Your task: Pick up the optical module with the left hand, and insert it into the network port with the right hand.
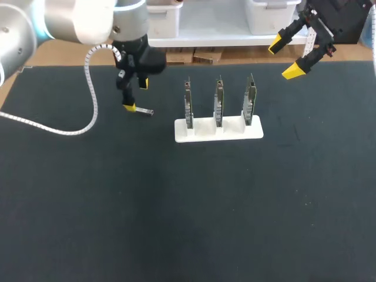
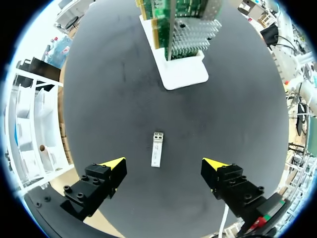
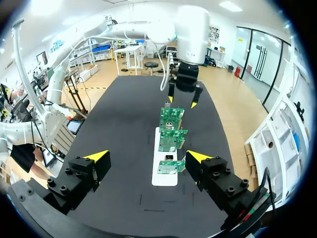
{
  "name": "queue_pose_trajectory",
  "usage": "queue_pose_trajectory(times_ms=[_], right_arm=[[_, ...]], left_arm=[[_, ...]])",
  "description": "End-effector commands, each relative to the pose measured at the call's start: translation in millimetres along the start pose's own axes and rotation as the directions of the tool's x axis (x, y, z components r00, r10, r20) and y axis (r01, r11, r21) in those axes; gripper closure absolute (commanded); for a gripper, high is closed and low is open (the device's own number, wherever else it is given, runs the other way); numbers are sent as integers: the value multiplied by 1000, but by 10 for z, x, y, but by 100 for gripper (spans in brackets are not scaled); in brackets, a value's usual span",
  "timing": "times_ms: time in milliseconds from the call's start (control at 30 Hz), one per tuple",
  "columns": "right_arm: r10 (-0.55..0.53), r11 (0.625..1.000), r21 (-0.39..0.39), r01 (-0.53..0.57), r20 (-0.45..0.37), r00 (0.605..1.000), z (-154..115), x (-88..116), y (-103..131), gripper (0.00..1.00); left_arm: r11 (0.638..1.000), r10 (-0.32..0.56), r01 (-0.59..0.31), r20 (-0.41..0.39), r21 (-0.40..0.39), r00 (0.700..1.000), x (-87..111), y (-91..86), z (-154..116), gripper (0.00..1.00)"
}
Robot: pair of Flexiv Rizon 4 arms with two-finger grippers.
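Observation:
The optical module (image 1: pixel 147 111) (image 2: pixel 157 148), a small silver bar, lies flat on the black table left of the white stand (image 1: pixel 229 130) (image 2: pixel 185 74). My left gripper (image 1: pixel 136 96) (image 2: pixel 164 164) hangs open just above it; the module lies between the yellow tips, touching neither. Three network cards (image 1: pixel 218 103) (image 3: pixel 171 133) stand upright in the stand's slots. High over the table's back right, my right gripper (image 1: pixel 284 57) (image 3: pixel 147 156) is open and empty. In its view the stand (image 3: pixel 163 179) and cards lie ahead and below, with the left gripper (image 3: pixel 182 96) beyond them.
A white spiral cable (image 1: pixel 89 82) hangs from my left arm and trails over the table's left part. The black mat (image 1: pixel 188 211) stretches toward the front of the table with only the stand and the optical module on it.

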State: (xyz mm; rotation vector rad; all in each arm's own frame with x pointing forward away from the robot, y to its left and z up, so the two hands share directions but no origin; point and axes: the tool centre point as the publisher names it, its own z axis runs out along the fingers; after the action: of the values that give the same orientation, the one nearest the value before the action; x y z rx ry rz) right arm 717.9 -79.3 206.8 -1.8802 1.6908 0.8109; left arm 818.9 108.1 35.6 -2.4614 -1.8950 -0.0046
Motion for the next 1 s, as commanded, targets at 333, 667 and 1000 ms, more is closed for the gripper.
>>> queue_pose_trajectory(times_ms=[333, 667, 1000], right_arm=[[1, 1000, 4, -1, -1, 1000, 0, -1, 16, 0], [1, 1000, 4, -1, -1, 1000, 0, -1, 16, 0], [1, 1000, 4, -1, -1, 1000, 0, -1, 16, 0]], left_arm=[[995, -25, 25, 6, 97, 1000, -14, -27, 244, 0], [997, -43, 43, -7, 64, 999, -39, -3, 280, 0], [997, -79, 79, 3, 21, 997, 17, 11, 276, 0]])
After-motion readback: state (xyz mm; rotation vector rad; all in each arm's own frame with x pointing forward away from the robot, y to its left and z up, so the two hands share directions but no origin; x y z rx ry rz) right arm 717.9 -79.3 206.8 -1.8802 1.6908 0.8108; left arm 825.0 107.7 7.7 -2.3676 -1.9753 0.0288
